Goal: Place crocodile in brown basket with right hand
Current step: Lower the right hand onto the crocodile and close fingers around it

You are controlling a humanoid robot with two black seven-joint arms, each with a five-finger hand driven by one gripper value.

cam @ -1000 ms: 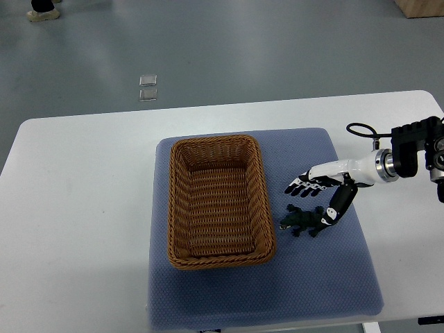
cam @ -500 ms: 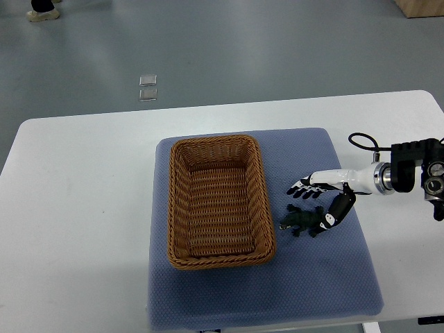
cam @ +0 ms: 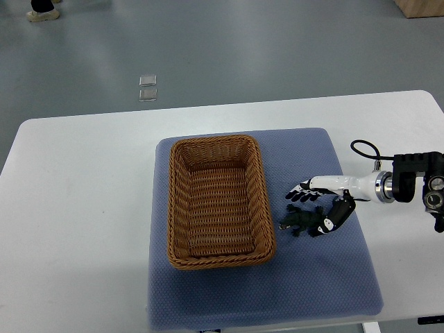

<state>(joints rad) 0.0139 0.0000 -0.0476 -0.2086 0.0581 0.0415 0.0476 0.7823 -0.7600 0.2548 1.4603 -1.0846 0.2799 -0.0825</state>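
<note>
The crocodile (cam: pixel 305 222) lies on the blue mat (cam: pixel 326 277), just right of the brown basket (cam: pixel 182 208), with its long body running left to right. The right hand (cam: pixel 320 200) hangs right over it. Its fingers (cam: pixel 300 191) are spread just on the far side of the toy, the thumb at the tail end, gripping nothing yet. There is one crocodile, one basket and one hand on the white tabletop (cam: pixel 76 208).

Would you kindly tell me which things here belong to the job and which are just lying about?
Belong to the job:
crocodile
brown basket
right hand

Just lying about:
blue mat
white table
two clear squares on the floor
</note>
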